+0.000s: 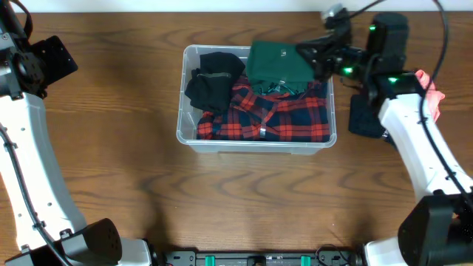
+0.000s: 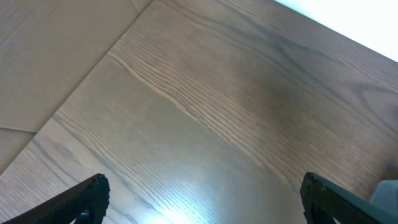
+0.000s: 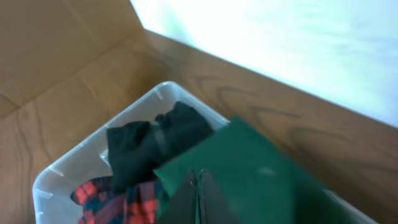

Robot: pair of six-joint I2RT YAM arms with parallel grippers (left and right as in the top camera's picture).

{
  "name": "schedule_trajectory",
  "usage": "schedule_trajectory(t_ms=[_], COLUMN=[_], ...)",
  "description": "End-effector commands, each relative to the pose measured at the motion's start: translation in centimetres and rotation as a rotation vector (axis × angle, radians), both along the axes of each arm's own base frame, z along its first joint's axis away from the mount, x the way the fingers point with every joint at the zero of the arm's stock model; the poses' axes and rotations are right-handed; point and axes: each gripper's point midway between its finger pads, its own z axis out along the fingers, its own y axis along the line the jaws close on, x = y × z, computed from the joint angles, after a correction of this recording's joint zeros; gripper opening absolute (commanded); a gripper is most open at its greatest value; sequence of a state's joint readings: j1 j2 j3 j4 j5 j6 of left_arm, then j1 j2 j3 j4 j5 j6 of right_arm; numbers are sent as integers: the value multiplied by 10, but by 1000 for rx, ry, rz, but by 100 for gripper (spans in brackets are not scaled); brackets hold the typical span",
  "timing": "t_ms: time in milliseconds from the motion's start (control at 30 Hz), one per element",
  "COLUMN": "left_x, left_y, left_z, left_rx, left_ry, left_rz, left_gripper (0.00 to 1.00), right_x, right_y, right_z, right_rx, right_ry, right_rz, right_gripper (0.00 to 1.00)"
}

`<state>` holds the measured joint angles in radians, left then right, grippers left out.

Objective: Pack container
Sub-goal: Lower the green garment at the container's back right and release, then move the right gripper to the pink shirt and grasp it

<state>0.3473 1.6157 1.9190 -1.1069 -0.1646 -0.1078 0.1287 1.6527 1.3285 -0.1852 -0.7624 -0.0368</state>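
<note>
The clear plastic container (image 1: 186,133) sits mid-table and holds a red plaid shirt (image 1: 284,117) and a black garment (image 1: 211,83). My right gripper (image 1: 316,58) is shut on a folded green cloth (image 1: 279,63) and holds it over the container's far right corner. In the right wrist view the closed fingers (image 3: 198,193) pinch the green cloth (image 3: 267,168) above the black garment (image 3: 152,143) and the container's rim (image 3: 62,168). My left gripper (image 2: 202,199) is open and empty over bare table at the far left (image 1: 52,59).
A dark navy garment (image 1: 363,118) and a pink-red cloth (image 1: 432,92) lie on the table right of the container, beside my right arm. Brown cardboard borders the table's left edge in both wrist views.
</note>
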Motion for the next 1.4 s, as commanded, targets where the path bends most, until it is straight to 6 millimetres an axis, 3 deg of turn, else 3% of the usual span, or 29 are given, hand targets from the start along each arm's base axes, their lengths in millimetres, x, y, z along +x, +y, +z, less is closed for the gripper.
schedule_trajectory(t_ms=[0, 133, 400, 500, 667, 833, 933, 967, 1033, 1133, 1267, 1367], left_x=[-3, -3, -3, -3, -3, -3, -3, -3, -3, -3, -3, -3], left_y=[3, 3, 3, 3, 3, 3, 3, 3, 3, 3, 3, 3], left_z=[-1, -1, -1, -1, -1, -1, -1, -1, -1, -1, -1, -1], left_rx=[0, 0, 0, 0, 0, 0, 0, 0, 0, 0, 0, 0], left_ry=[3, 3, 3, 3, 3, 3, 3, 3, 3, 3, 3, 3], left_rz=[17, 17, 17, 17, 17, 17, 17, 17, 17, 17, 17, 17], left_gripper=[98, 98, 98, 98, 98, 98, 98, 98, 98, 98, 98, 98], right_x=[7, 18, 29, 28, 28, 27, 25, 24, 23, 16, 3, -9], right_y=[22, 39, 41, 41, 43, 50, 49, 47, 42, 25, -12, -58], right_z=[-26, -57, -142, -166, -169, -147, -121, -106, -78, -21, 41, 68], right_rx=[-36, -18, -32, -39, -30, 37, 63, 74, 95, 151, 211, 227], right_ry=[32, 89, 275, 325, 331, 313, 277, 250, 210, 134, 54, 41], right_rz=[8, 21, 3, 4, 13, 57, 64, 69, 58, 40, -3, -84], right_gripper=[1, 1, 1, 1, 1, 1, 2, 9, 37, 65, 85, 96])
